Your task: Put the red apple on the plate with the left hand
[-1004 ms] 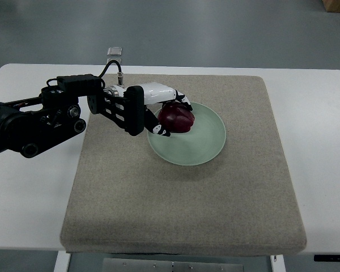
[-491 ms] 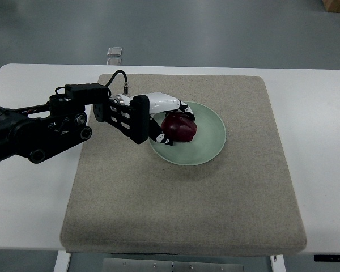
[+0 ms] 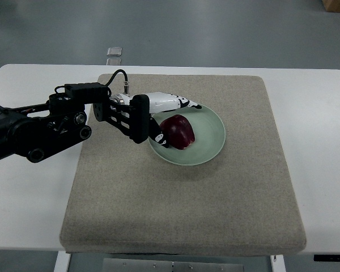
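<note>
We cannot see the underside of the apple [image 3: 178, 131], nor the plate's [image 3: 207, 136] left rim, which the left hand [image 3: 161, 116] covers; the thumb below is hard to make out. The apple lies in the plate's left half, on the mat [image 3: 181, 187]. Half a second ago the fingers [image 3: 184, 103] wrapped the apple's top; now we see them stretched out straight above it, apart and off the fruit, gripping nothing.
</note>
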You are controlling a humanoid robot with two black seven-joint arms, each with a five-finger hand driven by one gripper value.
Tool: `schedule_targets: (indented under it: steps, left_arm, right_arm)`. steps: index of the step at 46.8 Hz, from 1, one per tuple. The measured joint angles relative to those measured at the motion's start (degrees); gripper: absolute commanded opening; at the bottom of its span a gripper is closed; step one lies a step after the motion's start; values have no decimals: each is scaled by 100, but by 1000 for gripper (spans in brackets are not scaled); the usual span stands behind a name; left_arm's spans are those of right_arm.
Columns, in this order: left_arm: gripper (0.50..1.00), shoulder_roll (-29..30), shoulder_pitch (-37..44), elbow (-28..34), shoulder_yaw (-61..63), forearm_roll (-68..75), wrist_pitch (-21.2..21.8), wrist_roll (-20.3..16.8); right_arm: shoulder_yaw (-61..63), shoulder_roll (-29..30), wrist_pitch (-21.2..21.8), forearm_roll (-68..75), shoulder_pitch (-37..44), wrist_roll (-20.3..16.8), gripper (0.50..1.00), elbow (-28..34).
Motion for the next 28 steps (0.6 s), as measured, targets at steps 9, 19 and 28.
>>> schedule_targets:
  steps: [9, 19, 28]
  left_arm:
    - [999, 391, -189, -2, -46, -896, 0, 1]
    - [999, 717, -420, 73, -83, -2583, 0, 1]
    - [996, 871, -445, 525, -36, -3646, 42, 0]
  right_arm:
    - [0, 0, 0, 0, -1, 1, 964, 0]
    - [0, 0, 2, 0, -1, 0, 964, 0]
    - [0, 0, 0, 0, 0, 1, 964, 0]
